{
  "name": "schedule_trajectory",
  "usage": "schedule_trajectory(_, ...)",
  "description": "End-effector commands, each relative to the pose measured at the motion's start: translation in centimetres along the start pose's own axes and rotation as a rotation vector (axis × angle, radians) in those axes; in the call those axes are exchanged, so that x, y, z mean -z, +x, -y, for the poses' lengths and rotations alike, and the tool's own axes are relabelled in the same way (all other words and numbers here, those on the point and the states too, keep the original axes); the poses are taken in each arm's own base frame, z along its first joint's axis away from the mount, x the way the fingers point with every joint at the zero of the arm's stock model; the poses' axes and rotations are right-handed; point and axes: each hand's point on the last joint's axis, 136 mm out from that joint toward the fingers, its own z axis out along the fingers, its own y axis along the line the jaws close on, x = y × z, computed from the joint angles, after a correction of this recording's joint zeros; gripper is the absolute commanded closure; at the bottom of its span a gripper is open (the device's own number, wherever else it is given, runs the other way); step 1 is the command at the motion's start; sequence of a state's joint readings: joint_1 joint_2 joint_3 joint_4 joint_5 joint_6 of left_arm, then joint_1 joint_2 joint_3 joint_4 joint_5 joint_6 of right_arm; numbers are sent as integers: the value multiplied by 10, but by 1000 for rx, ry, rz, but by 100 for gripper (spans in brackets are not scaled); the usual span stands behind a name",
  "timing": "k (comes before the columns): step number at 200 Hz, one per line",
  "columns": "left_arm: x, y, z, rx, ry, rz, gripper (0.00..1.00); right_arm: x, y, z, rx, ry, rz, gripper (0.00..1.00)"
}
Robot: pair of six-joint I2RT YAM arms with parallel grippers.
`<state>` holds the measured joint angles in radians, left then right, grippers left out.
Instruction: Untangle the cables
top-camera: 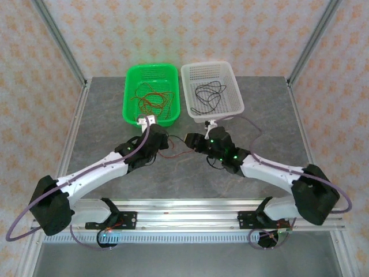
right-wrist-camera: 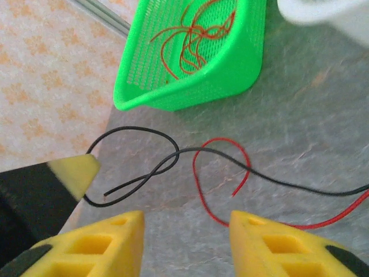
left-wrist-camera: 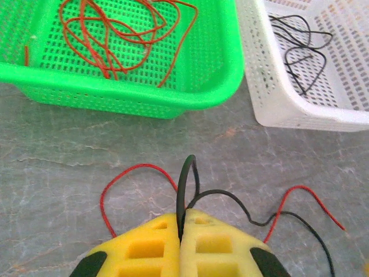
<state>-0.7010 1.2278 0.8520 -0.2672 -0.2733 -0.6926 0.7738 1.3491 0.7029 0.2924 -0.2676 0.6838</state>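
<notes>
One black cable (left-wrist-camera: 183, 184) and one red cable (left-wrist-camera: 135, 166) are crossed on the desk (left-wrist-camera: 57, 150) just beside the green basket (left-wrist-camera: 144, 101). The black cable is pinched in the left claw (left-wrist-camera: 183, 218); the right claw (right-wrist-camera: 185, 218) is spread, empty. Light, limp, springy handling is expected; free ends are best gripped.

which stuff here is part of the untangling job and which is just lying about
Job: black cable, pinched in the shut left claw; red cable crossing it on the table; open right claw; green basket of red cables; white basket of black cables.
Not the job: purple-grey arm cable; mounting rail.
</notes>
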Motion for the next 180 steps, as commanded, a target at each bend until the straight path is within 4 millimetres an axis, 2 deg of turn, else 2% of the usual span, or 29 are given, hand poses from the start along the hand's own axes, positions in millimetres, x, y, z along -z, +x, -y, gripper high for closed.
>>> schedule_trajectory(1, 10, -1, 11, -46, 37, -25, 100, -10, -12, -37, 23, -83, 14, 50)
schedule_trajectory(14, 13, 0, 17, -62, 61, -32, 100, -20, -13, -36, 94, -46, -5, 44)
schedule_trajectory(39, 20, -1, 28, -72, 109, -39, 100, -40, -14, -23, 252, 59, -54, 43)
schedule_trajectory(72, 32, -9, 36, -64, 158, -19, 100, -59, -3, -16, 371, 69, -162, 44)
schedule_trajectory(95, 38, -13, 37, -57, 171, -5, 100, -64, 5, -18, 385, 36, -205, 45)
schedule_trajectory(134, 45, -21, 37, -49, 181, 18, 100, -58, 10, -20, 381, 2, -207, 46)
schedule_trajectory(180, 53, -26, 50, -42, 245, 10, 100, -73, -2, -24, 340, 5, -164, 47)
